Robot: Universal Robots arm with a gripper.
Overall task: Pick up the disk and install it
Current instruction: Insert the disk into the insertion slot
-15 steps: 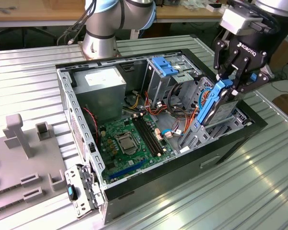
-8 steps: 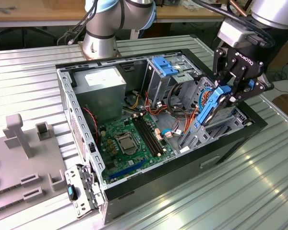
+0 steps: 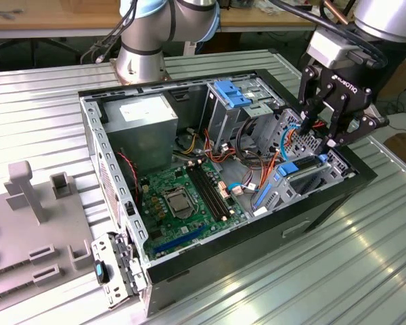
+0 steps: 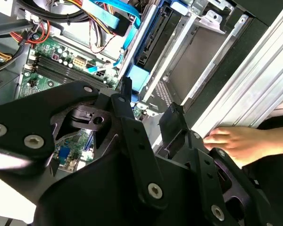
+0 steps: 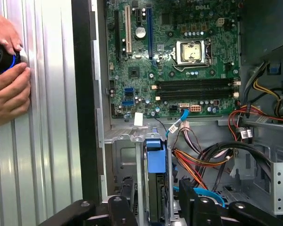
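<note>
The ribbed metal surface (image 3: pixel 338 271) carries a computer case (image 3: pixel 210 263) laid on its side with the panel off, which turns every bay mouth up toward me. My claw (image 3: pixel 321 135) hangs over the corner bay. Its fingers are apart, above the disk (image 5: pixel 154 193), and as far as I can judge from the first wrist view they touch neither face.

The disk stands on edge, sunk into the metal bay (image 5: pixel 120 160) with its blue carrier tab (image 5: pixel 155 159) uppermost. I judge it seated or very nearly so. Standing on edge suits the slot, and it leaves the two broad faces for my fingers.

Just beyond, orange and black cables (image 5: pixel 198 157) loop beside the bay, clear of the slot. Farther in, the motherboard (image 3: pixel 183 196) lies flat on the case floor. Past it are the blue-tabbed drive cage (image 3: pixel 231 95) and the grey power-supply box (image 3: pixel 145 128), against the far wall.

Outside the case, a person's hand (image 5: pixel 9 94) rests on the surface, holding a small dark object (image 5: pixel 0 56), well apart from my claw.
</note>
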